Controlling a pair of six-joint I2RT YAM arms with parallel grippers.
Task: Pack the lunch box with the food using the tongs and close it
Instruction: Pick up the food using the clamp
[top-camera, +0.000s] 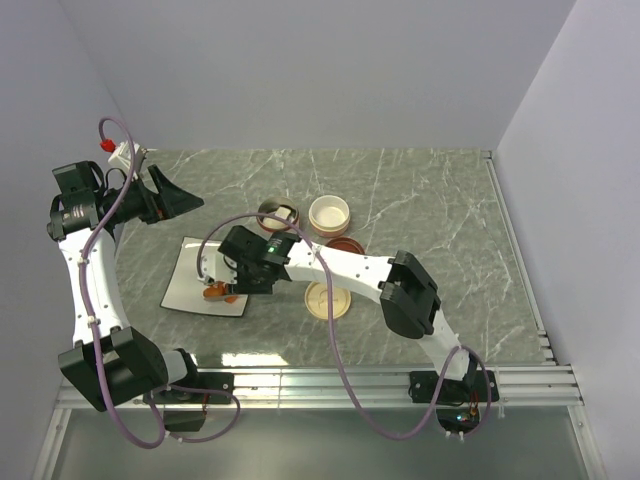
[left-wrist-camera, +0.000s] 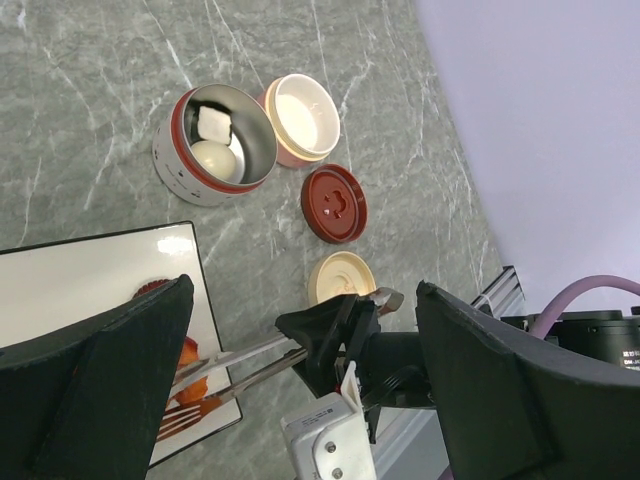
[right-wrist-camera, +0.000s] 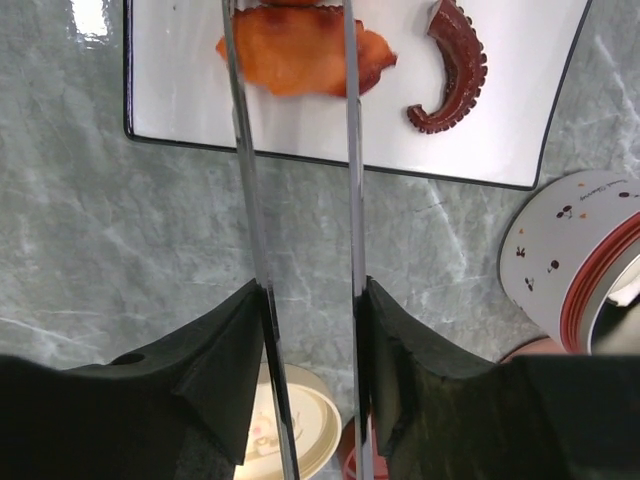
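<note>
Your right hand (right-wrist-camera: 310, 300) is closed on the long, thin silver metal tongs (right-wrist-camera: 350, 180), with one black finger pressing each slim arm from outside. The two arms reach over the white square plate (right-wrist-camera: 330, 140) and cross a flat orange fried piece (right-wrist-camera: 300, 55); their tips are cut off by the frame edge. In that wrist view, a curled red-brown tentacle piece (right-wrist-camera: 465, 65) lies at 3 o'clock of the orange one.

Your left hand (left-wrist-camera: 305, 300) hovers wide above the grey marbled desk (left-wrist-camera: 90, 90) and holds nothing.

Seen from above, the round metal lunch tin with a red rim (left-wrist-camera: 172, 165) stands uncovered at 1 o'clock of the plate. Inside it are a white egg-like ball (left-wrist-camera: 215, 160) and a white square piece (left-wrist-camera: 215, 122). A cream bowl (left-wrist-camera: 330, 135) stands just apart from the tin at 3 o'clock. A flat red lid (left-wrist-camera: 335, 203) and a cream lid (left-wrist-camera: 335, 272) lie toward 4 and 5 o'clock.
</note>
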